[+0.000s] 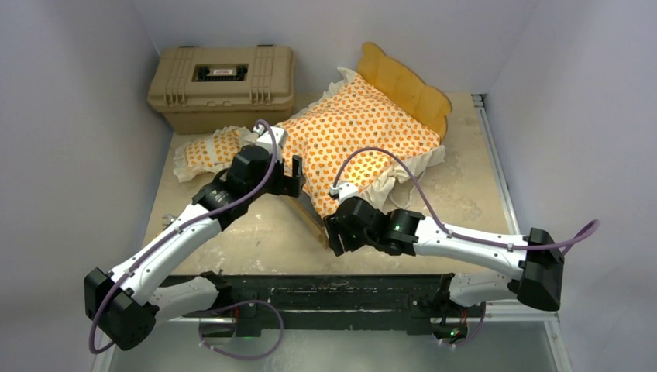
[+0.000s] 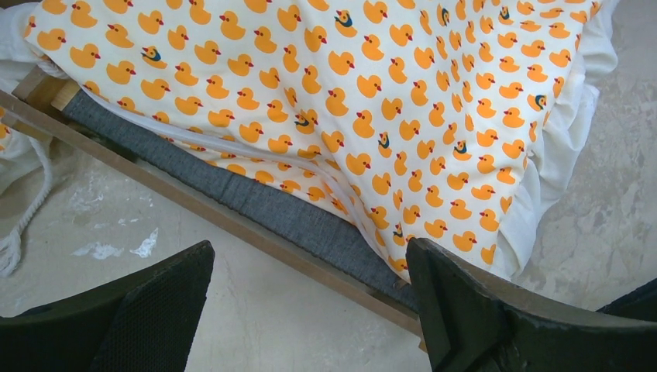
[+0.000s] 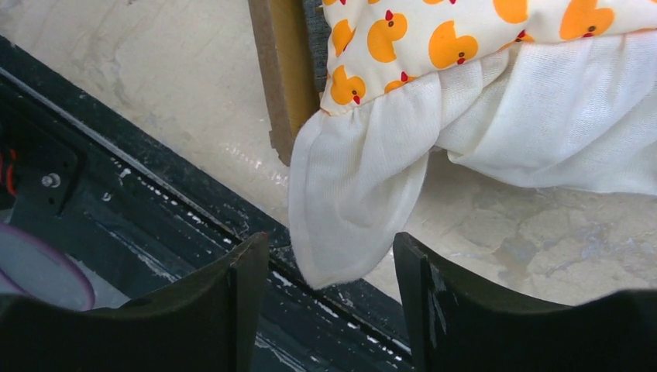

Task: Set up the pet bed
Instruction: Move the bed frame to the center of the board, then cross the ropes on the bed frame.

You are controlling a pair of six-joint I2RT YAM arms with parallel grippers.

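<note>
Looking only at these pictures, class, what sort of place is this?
Likely a robot lab cell: bare white walls, a scuffed worktable, left arm and right arm mounted at its edge.

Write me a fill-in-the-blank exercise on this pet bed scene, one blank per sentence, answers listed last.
The mattress cushion is printed with orange ____.
In the top view, the small pillow lies on the table to the ____ of the cushion.
The left gripper and the right gripper both have their jaws ____.
The lid of the tan case is ____.
Answers: ducks; left; open; closed.
</note>
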